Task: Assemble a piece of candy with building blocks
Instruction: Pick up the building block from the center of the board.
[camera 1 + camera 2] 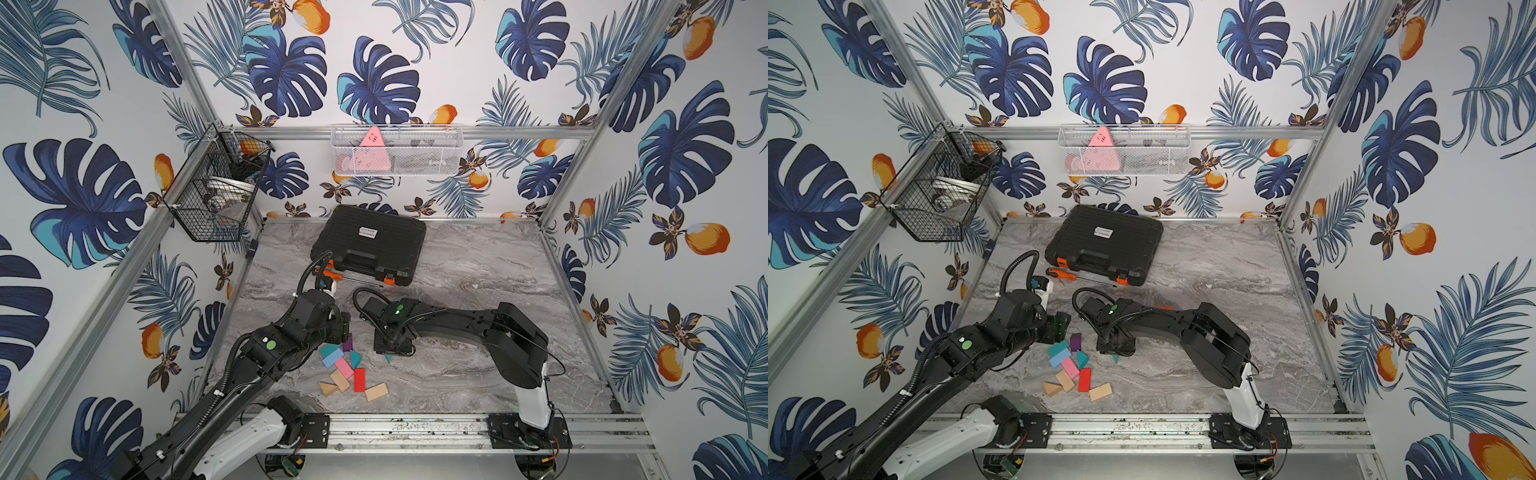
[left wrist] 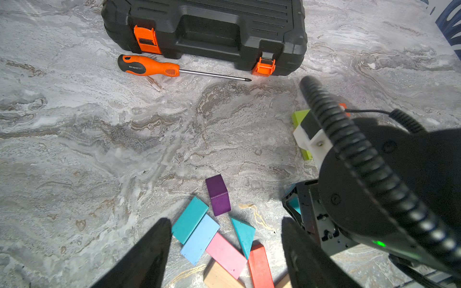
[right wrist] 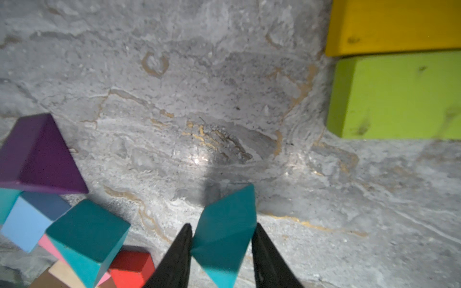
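A loose heap of building blocks lies at the front left of the table in both top views: purple [image 1: 347, 344], teal brick [image 1: 330, 350], light blue [image 1: 333, 358], pink [image 1: 344, 368], teal wedge [image 1: 355, 359], red [image 1: 359, 379] and plain wood [image 1: 376, 391]. My left gripper [image 2: 225, 220] hangs open just above and behind this heap, holding nothing. To the heap's right, my right gripper [image 3: 222, 225] points down with both fingers pressed on the sides of another teal wedge [image 3: 225, 224]. A yellow brick [image 3: 394, 27] and a green brick [image 3: 399, 97] lie side by side beyond it, under the right arm.
A shut black tool case [image 1: 370, 243] with orange latches sits at the back of the marble table [image 1: 478, 291]. An orange-handled screwdriver [image 2: 149, 66] lies in front of it. A black wire basket [image 1: 216, 187] and a white mesh basket [image 1: 397, 149] hang on the walls.
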Robot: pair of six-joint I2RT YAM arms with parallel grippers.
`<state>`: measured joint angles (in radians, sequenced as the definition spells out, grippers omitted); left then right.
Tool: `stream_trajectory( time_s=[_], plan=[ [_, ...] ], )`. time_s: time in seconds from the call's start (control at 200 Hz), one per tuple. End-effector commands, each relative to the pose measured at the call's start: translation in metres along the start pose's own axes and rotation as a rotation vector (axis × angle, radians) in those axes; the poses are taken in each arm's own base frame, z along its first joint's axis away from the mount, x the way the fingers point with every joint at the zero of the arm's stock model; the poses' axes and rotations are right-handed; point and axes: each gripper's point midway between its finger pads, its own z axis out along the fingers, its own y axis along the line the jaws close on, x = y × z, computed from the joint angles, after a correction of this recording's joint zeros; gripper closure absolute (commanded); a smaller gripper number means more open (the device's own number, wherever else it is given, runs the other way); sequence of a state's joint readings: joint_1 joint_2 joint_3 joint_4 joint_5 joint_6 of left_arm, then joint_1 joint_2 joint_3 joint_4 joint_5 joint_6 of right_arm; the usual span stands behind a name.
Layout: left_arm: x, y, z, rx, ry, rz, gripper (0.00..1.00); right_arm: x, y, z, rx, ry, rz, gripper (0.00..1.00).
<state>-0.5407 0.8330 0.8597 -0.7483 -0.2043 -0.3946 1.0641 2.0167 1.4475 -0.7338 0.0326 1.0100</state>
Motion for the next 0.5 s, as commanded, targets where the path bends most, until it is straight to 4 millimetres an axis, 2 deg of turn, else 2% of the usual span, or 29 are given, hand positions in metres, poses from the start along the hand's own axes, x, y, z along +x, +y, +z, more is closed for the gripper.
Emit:
stream_trajectory(
  time_s=[0.0,0.29,0.31,0.41,0.495],
  plan=[
    [-0.003,-0.002,0.0,0.01,-0.014,0.0,0.26,0.0,0.0,0.008,0.018,0.001,0.017,0.62],
    [-0.004,-0.002,0.0,0.012,-0.016,0.003,0.26,-0.003,0.003,0.0,0.002,-0.009,-0.057,0.74],
    [-0.004,-0.003,0.0,0.012,-0.015,0.003,0.26,-0.005,0.008,-0.012,-0.029,-0.022,-0.069,0.75],
    [-0.004,-0.002,0.0,0.012,-0.016,0.003,0.26,-0.007,0.018,-0.023,-0.079,-0.031,-0.139,0.79],
    [-0.004,-0.002,0.0,0.009,-0.016,0.003,0.26,-0.017,0.019,-0.039,-0.113,-0.058,-0.224,0.82]
  ],
)
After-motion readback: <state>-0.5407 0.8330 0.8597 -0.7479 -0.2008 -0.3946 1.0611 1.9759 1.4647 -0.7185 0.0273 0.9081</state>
